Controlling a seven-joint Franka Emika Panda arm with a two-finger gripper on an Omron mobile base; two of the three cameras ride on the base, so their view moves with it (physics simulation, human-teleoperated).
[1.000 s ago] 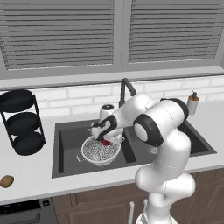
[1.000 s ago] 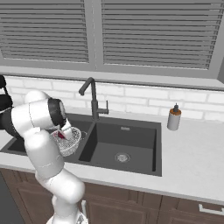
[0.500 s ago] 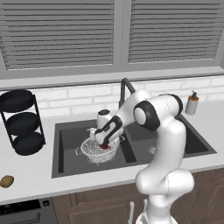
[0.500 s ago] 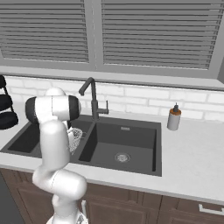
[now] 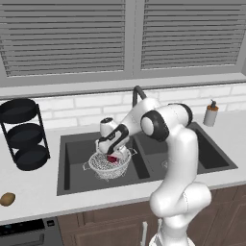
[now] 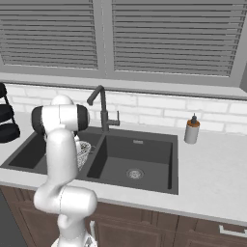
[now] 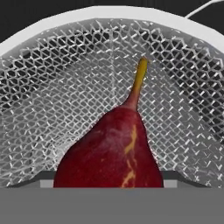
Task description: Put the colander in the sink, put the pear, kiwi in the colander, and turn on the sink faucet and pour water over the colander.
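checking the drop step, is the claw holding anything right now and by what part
The pear, gripped around its wide lower body between the claw fingers, stem pointing away, down inside the colander.

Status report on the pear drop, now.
Gripper low inside silvery mesh colander in dark sink, grip state unclear. Dark-red pear between fingers. Brown kiwi on counter.

Counter [image 5: 33, 192], light grey, across the frame. On it: black rack [image 5: 21, 134] at left, kiwi [image 5: 7, 199] lower left (near front edge), soap bottle [image 5: 210, 114] upper right. Sink [image 5: 72, 158] set in centre.
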